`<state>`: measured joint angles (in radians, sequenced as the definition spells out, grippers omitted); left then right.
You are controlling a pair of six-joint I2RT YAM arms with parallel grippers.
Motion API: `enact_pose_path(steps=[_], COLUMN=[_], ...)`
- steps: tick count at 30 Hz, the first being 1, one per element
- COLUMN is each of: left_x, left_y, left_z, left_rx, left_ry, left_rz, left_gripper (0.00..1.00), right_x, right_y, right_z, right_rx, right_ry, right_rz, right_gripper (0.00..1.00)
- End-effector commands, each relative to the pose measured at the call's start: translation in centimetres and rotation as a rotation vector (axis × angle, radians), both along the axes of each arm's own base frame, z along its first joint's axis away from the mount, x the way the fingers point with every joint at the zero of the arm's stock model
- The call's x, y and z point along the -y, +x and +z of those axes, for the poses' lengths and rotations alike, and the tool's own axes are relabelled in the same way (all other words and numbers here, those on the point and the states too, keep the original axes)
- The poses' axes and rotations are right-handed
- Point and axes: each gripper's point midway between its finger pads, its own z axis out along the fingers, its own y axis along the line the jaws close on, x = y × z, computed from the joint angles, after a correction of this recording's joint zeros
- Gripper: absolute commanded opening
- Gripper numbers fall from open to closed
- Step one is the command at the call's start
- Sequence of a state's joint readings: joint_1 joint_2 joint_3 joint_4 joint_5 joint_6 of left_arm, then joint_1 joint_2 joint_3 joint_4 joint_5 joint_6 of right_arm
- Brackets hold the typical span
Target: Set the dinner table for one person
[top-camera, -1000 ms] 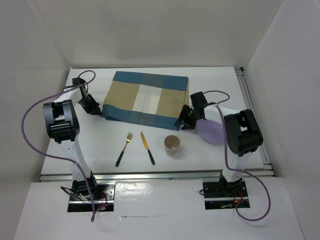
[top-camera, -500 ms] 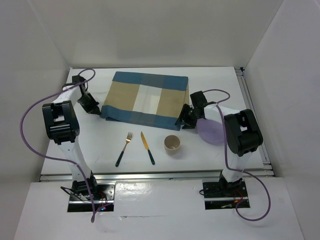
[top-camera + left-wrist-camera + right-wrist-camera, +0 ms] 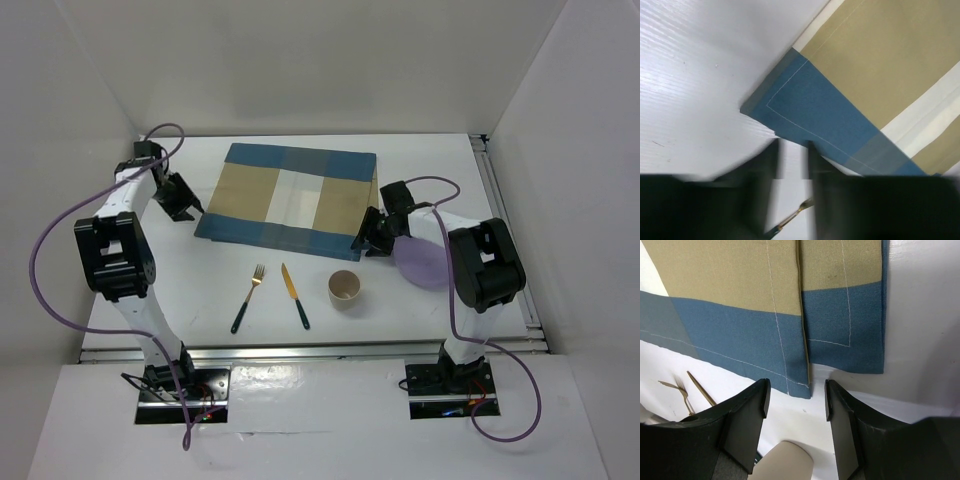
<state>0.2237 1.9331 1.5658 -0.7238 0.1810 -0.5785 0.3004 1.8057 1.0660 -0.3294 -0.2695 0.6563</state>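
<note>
Looking down on the white surface (image 3: 200, 290), railed in metal along its edges and spreading wide under everything else. Carries a blue-and-tan striped placemat (image 3: 250, 200) across its far middle, lying flat, with one layer overlapping another near the right end in the right wrist view. Holds, nearer the arm bases, a fork (image 3: 248, 298) and a knife (image 3: 295, 296) side by side, close but not touching, dark handles toward the near edge. Has just right of the knife an upright tan cup (image 3: 344, 289), and further right a purple plate (image 3: 425, 262), partly hidden under the right arm (image 3: 485, 265). Reaches with the left arm (image 3: 115, 250) to the placemat's left edge, a little beyond its near left corner. Shows the left jaws blurred in the left wrist view, parted by a narrow gap with white showing through, tips right at the blue border, nothing visible between them. Sets the right jaws low at the placemat's near right corner, spread wide and holding nothing, with that blue corner and the cup's lower side both seen in the gap between them.
</note>
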Motion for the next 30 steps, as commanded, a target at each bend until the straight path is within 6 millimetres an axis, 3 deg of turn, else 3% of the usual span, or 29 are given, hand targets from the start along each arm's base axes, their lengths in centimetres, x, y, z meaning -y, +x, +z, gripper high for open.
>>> enact_pose_path(steps=[1,2,4,11,16,21,27,29,30], left_x=[0.1,-0.1,0.2,-0.2,-0.7,-0.5,0.3,0.8,0.7], left_y=[-0.4,-1.5,-2.1,-2.7,-2.3,-0.4,0.1,0.4,0.7], left_z=[-1.2,-2.3,-3.4,-6.8,-8.7,-9.3,-9.6,-9.9,-9.6], left_rx=[-0.039,-0.079,-0.106,-0.174,-0.209,-0.199,-0.199,-0.197,-0.186], left_ry=[-0.033,-0.048,-0.073,-0.061,-0.027,-0.012,-0.015,-0.023,-0.021], left_rz=[0.037,0.063,0.113,0.173,0.187,0.171,0.161,0.149,0.149], left_gripper=[0.55,0.63,0.68,0.69,0.69,0.69,0.59,0.52,0.43], right_x=[0.3,0.3,0.3,0.4,0.3,0.5,0.7,0.7,0.7], right_y=[1.1,1.1,1.1,0.9,1.2,1.1,0.9,0.9,0.9], right_z=[1.0,1.0,1.0,0.9,1.2,1.0,0.9,0.9,0.9], right_rx=[0.032,0.032,0.032,0.026,0.035,0.028,0.022,0.022,0.022], right_ry=[-0.018,-0.018,-0.018,-0.024,-0.021,-0.032,-0.042,-0.042,-0.042], right_rz=[0.001,0.001,0.001,0.009,0.009,0.005,0.000,0.000,0.000], right_gripper=[0.59,0.59,0.59,0.59,0.59,0.59,0.59,0.59,0.59])
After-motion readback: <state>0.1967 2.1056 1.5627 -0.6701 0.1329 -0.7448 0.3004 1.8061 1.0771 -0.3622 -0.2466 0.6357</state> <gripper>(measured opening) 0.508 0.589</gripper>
